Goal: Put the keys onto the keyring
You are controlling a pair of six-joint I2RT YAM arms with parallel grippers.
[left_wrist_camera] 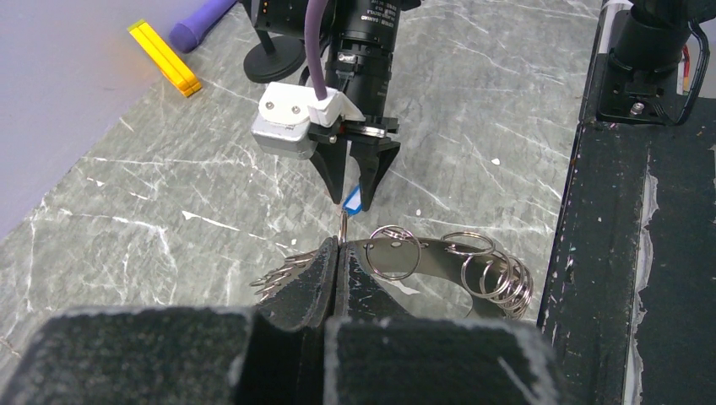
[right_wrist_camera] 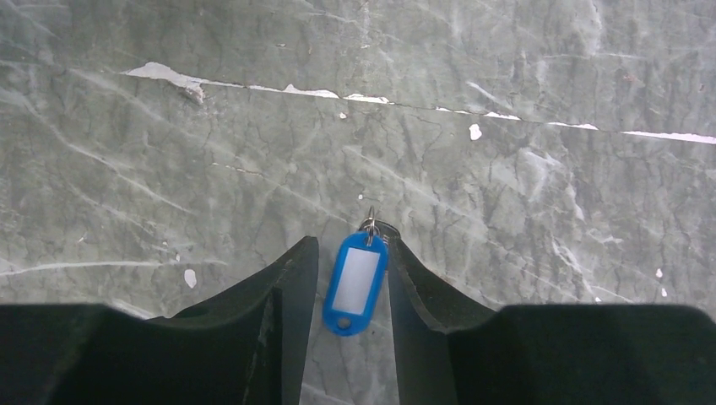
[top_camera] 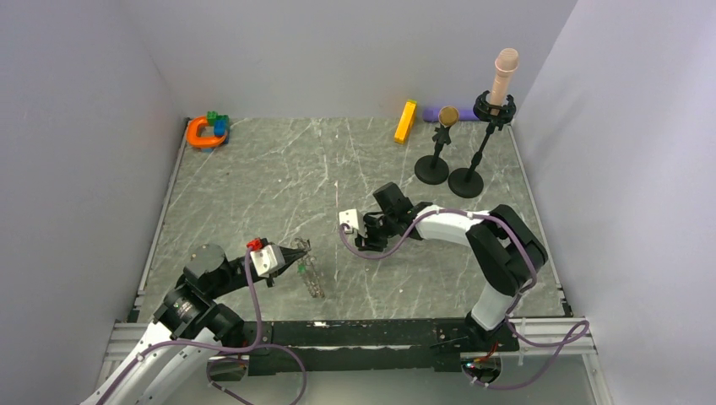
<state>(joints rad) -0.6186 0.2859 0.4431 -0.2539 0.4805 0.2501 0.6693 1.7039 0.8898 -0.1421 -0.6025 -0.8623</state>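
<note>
Holds keyring (left_wrist_camera: 435, 251) clenched in left tool (left_wrist_camera: 335, 253); flanks blue key (right_wrist_camera: 356, 283) with right tool (right_wrist_camera: 350, 245), grip indeterminable; shows bare counter (right_wrist_camera: 211, 126) beyond key's edges.

- Far half of the table (top_camera: 279, 169) lies bare between the orange toy (top_camera: 205, 133) and yellow bar (top_camera: 405, 121).
- Two black stands (top_camera: 432, 169) block the far right corner.
- Left tool (left_wrist_camera: 336, 253), keyring (left_wrist_camera: 431, 253) and right tool (left_wrist_camera: 350, 190) crowd the near middle.

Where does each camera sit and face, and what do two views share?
Top external: above, behind, looking down on the grey marbled table; left arm, right arm show.
Left wrist: past the shut left gripper, holding a toothed silvery metal ring, toward the right gripper.
Right wrist: down at the table; its fingers flank a blue plastic tag.
Shared: both wrist views show that tag.
</note>
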